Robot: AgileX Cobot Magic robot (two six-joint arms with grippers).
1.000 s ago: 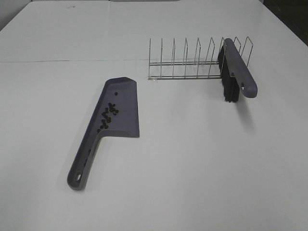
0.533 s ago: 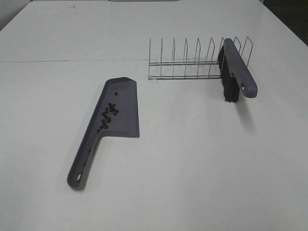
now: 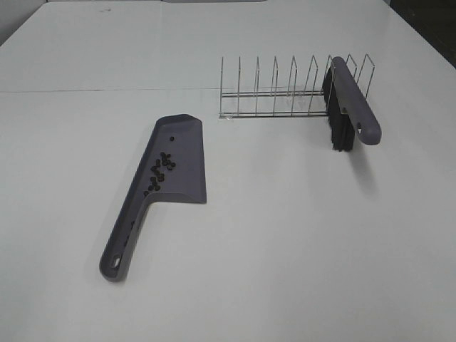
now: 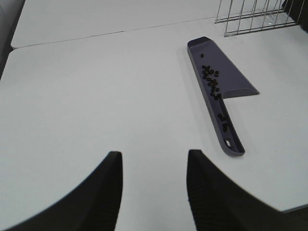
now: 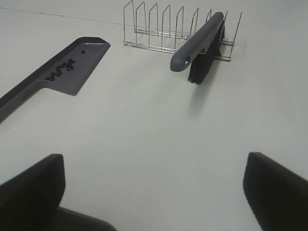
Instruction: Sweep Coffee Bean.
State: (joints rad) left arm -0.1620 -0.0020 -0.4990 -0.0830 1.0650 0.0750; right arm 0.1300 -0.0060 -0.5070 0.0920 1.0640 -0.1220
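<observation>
The coffee beans lie as a small dark cluster inside the grey-purple dustpan, which lies flat on the white table left of centre with its handle toward the near edge. The brush leans in the wire rack at the back right, bristles down. Neither gripper shows in the high view. In the left wrist view my left gripper is open and empty, well short of the dustpan and the beans. In the right wrist view my right gripper is open wide and empty, far from the brush and the dustpan.
The wire rack has several upright dividers and stands at the back of the table. A seam runs across the table behind the dustpan. A few beans sit in the dustpan's handle channel.
</observation>
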